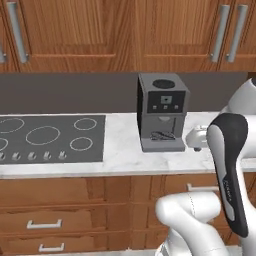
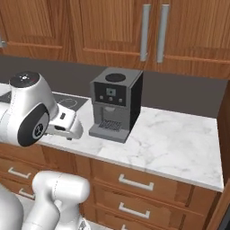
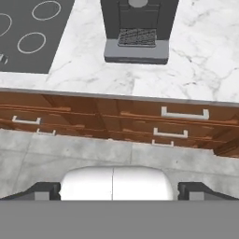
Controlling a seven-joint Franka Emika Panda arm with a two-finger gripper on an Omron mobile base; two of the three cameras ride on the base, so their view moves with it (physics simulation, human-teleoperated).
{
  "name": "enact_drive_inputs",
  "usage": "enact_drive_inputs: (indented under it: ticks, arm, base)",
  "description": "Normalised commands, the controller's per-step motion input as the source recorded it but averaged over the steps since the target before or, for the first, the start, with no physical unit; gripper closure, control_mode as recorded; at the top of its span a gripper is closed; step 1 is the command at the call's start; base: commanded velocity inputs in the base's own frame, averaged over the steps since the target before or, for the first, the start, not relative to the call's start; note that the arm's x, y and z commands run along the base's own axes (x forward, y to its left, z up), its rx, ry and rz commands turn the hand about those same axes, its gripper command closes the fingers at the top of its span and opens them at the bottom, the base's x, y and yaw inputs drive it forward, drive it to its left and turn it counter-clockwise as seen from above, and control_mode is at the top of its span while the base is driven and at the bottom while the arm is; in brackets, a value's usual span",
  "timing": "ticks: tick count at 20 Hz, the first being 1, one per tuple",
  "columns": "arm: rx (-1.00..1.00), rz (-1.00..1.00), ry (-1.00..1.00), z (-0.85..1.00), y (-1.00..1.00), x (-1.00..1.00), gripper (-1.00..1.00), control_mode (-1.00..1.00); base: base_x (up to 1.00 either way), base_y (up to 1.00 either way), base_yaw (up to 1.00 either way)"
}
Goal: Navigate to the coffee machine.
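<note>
Marble-patterned counter (image 2: 179, 143) is running under wooden wall cabinets (image 1: 100, 35), with a dark grey backsplash behind it. On that counter the coffee machine (image 1: 161, 111) is standing upright against the back wall, its drip tray pointing toward the front edge; in the right base view the coffee machine (image 2: 116, 103) is sitting near the counter's middle, and in the hand view its spout bay and tray (image 3: 136, 42) are showing at the top. Just to its left a black cooktop (image 1: 47, 137) with ring markings is lying flush in the counter, reaching toward the counter's left end. Wooden drawers (image 3: 184, 123) with pale handles are lining the front below.

The gripper (image 2: 67, 127) is hanging at the arm's end above the counter's front edge, near the machine's left side as that camera sees it. Its fingers are spread wide, and nothing appears to be held.

The base seems to be already facing the machine, so little driving looks left. If it were to roll further forward, the raised hand could knock the machine or the base could bump the drawer fronts.

No readable brand or writing is showing; the button panel's marks are too small to make out.
</note>
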Motion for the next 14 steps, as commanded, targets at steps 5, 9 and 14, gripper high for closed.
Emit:
enact_drive_inputs:
  ticks: [5, 9, 14]
  arm:
    - [0.00, 0.00, 0.00, 0.00, 0.00, 0.00, -1.00, 1.00]
    - [0.00, 0.00, 0.00, 0.00, 0.00, 0.00, -1.00, 1.00]
    - [0.00, 0.00, 0.00, 0.00, 0.00, 0.00, -1.00, 1.00]
  base:
    - [0.47, 0.16, -0.15]
    - [0.37, 0.12, -0.21]
    - [0.45, 0.11, -0.23]
